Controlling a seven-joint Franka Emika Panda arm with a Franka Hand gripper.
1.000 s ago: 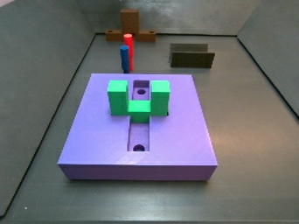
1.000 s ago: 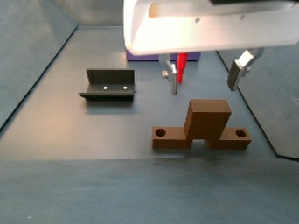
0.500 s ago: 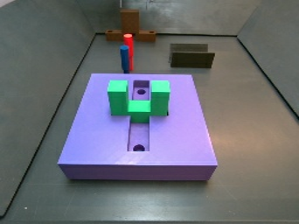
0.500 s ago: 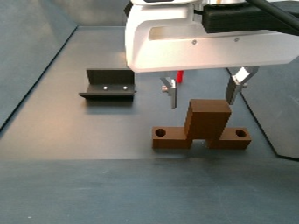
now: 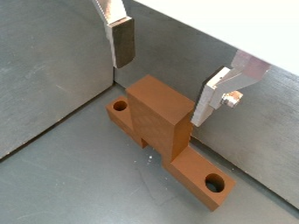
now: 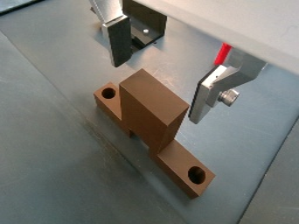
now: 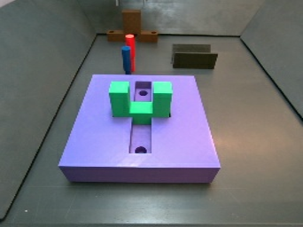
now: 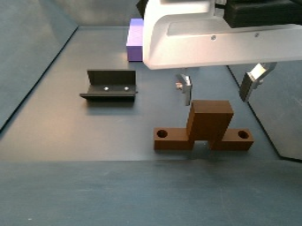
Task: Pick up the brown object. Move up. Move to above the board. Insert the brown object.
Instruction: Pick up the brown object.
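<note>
The brown object (image 8: 207,128) lies on the grey floor: a long orange-brown bar with a hole near each end and a tall block in the middle. It also shows in both wrist views (image 5: 163,131) (image 6: 146,109) and small at the far end of a side view (image 7: 130,19). My gripper (image 8: 218,86) hangs open just above the block, one finger (image 5: 121,39) on each side of it, touching nothing (image 6: 163,68). The lavender board (image 7: 178,133), with its slot and green U-shaped block (image 7: 140,97), fills the near part of a side view.
The fixture (image 8: 109,86) stands on the floor beside the brown object and shows behind the fingers (image 6: 146,26) and at the back (image 7: 196,58). A red and a blue peg (image 7: 128,51) stand upright behind the board. Dark walls line the floor's edges.
The gripper has come down and shifted sideways until its open fingers sit over the brown object's block. The brown object and the board have not moved.
</note>
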